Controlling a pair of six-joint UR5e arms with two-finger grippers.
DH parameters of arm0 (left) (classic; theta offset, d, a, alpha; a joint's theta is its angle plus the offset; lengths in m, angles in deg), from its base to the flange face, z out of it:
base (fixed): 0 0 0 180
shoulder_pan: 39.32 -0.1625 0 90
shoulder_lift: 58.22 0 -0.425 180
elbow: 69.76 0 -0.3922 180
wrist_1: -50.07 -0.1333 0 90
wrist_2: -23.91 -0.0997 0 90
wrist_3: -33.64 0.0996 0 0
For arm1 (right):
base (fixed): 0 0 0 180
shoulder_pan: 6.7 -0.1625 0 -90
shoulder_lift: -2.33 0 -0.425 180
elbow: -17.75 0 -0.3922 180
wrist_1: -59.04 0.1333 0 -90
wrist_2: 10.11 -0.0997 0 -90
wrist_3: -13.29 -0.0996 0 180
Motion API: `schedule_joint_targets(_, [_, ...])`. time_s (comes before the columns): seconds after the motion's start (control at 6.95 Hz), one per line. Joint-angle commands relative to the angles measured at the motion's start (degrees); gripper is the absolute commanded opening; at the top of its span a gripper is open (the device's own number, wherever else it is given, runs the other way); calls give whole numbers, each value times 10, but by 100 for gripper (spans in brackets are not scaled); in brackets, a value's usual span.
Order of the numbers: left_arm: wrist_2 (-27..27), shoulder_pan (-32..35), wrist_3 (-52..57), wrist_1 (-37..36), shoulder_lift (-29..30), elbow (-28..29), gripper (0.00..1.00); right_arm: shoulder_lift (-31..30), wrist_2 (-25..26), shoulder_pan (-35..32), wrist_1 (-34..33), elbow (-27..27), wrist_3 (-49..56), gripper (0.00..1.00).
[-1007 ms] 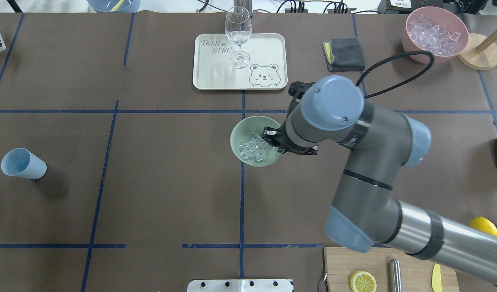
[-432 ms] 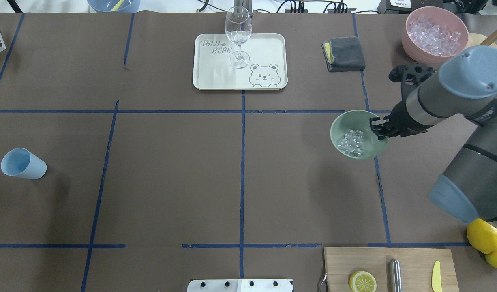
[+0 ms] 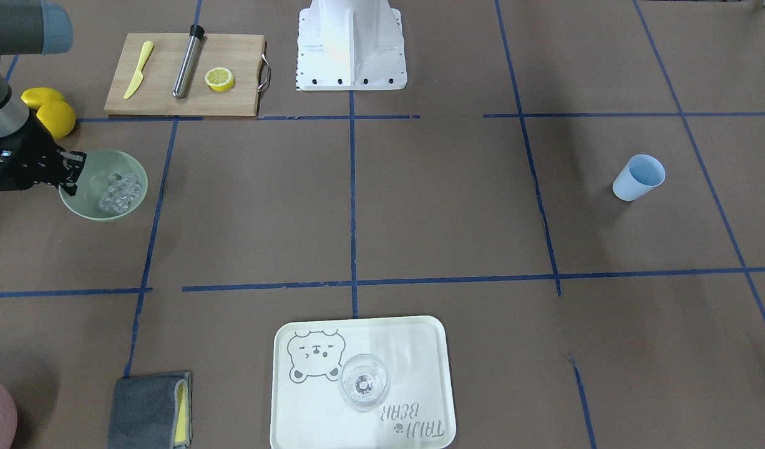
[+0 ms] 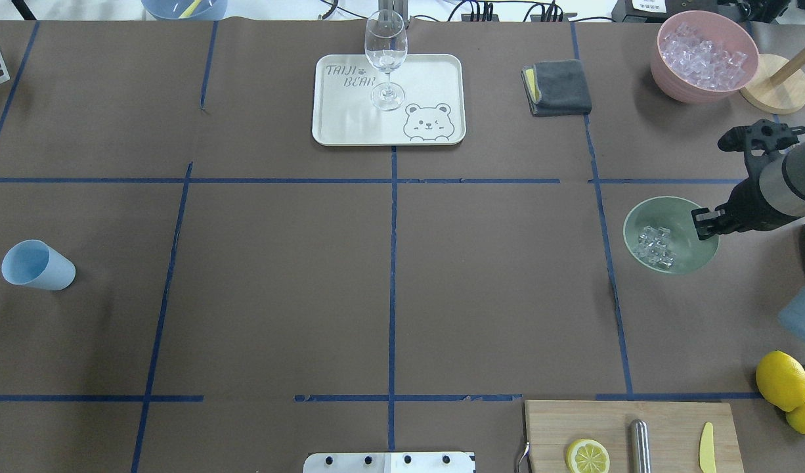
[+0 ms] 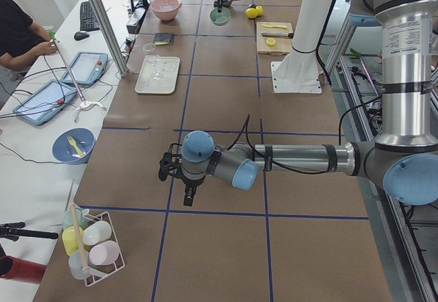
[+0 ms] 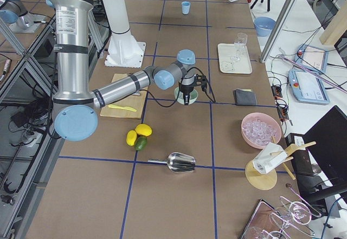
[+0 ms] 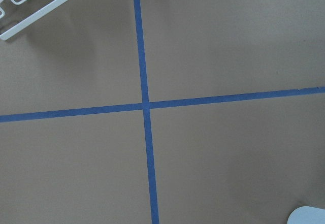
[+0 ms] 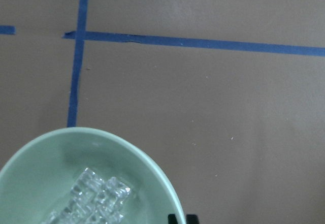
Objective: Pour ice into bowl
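Observation:
The pale green bowl is at the table's right side, with the ice as a heap of clear cubes inside it. My right gripper is shut on the bowl's right rim. The front-facing view shows the same grip on the bowl, with the ice off-centre in it. In the right wrist view, the bowl and the ice fill the lower left. My left gripper appears only in the exterior left view, above bare table; whether it is open or shut I cannot tell.
A pink container of ice cubes stands at the back right beside a wooden stand. A tray holds a wine glass. Also here: a grey cloth, cutting board, lemons, blue cup, metal scoop.
My right arm has swung from the table's middle to the right, carrying the bowl and its ice along. The ice stays in the bowl.

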Motion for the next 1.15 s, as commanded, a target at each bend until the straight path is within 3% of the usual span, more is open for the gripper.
schedule_joint_targets(0.0, [5, 1, -1, -46, -4, -45, 100, -31, -32, -6, 126, 67, 1, 0])
schedule_joint_targets(0.58, [4, 1, 1, -41, -2, -46, 100, -34, -52, -7, 140, 80, -77, 0])
schedule_joint_targets(1.01, [4, 2, 1, -39, -3, -45, 100, -32, -53, -6, 139, 98, -79, 0])
